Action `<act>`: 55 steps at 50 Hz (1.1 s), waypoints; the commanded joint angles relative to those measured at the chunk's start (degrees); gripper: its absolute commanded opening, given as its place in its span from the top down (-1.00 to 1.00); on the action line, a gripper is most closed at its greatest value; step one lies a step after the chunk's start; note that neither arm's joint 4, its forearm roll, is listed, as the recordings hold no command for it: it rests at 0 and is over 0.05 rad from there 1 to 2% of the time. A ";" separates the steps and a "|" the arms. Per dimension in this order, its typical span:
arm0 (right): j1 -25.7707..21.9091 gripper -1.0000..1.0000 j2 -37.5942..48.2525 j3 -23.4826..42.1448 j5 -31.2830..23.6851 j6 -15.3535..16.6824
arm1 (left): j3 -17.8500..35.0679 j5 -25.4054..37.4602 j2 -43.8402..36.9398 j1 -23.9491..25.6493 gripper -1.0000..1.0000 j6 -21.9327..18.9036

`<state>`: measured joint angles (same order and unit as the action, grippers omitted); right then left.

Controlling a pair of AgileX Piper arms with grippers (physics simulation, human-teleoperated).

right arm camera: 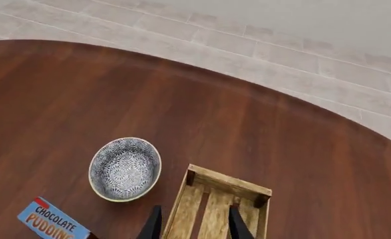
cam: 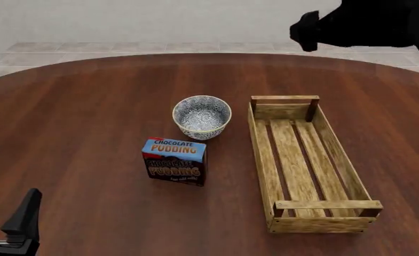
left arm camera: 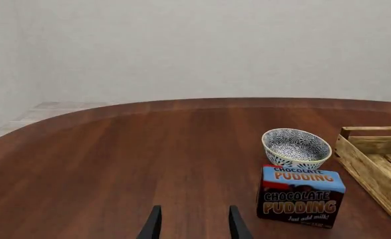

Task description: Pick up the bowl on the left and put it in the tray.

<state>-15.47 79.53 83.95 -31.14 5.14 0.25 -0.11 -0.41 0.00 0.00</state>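
Round wooden table point(cam: 88, 117), bowl point(cam: 202, 116) just beside tray point(cam: 265, 160)

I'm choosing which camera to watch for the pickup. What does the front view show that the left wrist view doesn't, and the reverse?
Only the front view shows the whole tray with its empty slatted bottom, and the right arm high over the table's far side. Only the left wrist view shows the left gripper up close, with its fingers apart and nothing between them. Both show the bowl upright on the table, beside the tray, with the pudding box just in front.
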 commanded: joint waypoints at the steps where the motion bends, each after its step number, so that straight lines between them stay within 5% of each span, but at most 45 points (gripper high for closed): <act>1: -2.16 -1.00 10.68 10.63 -5.73 1.31 | 0.00 0.00 0.01 0.00 -1.00 -0.01; 14: -5.10 -1.00 19.53 20.67 -10.17 2.89 | 0.00 0.00 0.01 0.01 -1.00 0.00; 17: -3.46 -1.00 19.22 18.98 -8.52 5.94 | 0.00 0.00 0.00 0.01 -1.00 0.01; 21: -1.45 -1.00 19.69 19.42 -7.83 5.82 | 0.00 0.00 0.00 0.00 -1.00 0.01; 23: -3.17 -1.00 20.83 21.16 -8.81 2.99 | 0.00 0.00 0.00 0.01 -1.00 0.00; 33: -3.86 -1.00 27.90 27.95 -13.37 2.75 | 0.00 0.00 0.01 0.00 -1.00 0.00; 42: -3.90 -1.00 41.59 45.22 -23.35 -2.62 | 0.00 0.00 0.00 0.00 -1.00 0.00; 44: -3.90 -1.00 41.77 45.61 -23.56 -2.63 | 0.00 0.00 -0.01 0.00 -1.00 0.02; 52: -5.65 -1.00 57.29 70.71 -36.58 -2.89 | 0.00 0.00 0.02 -0.01 -1.00 -0.01; 55: -3.85 -1.00 59.60 73.76 -38.65 -2.21 | 0.00 0.00 0.01 0.01 -1.00 0.00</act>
<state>-19.77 126.64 138.95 -59.37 3.65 0.25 -0.11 -0.41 0.00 0.00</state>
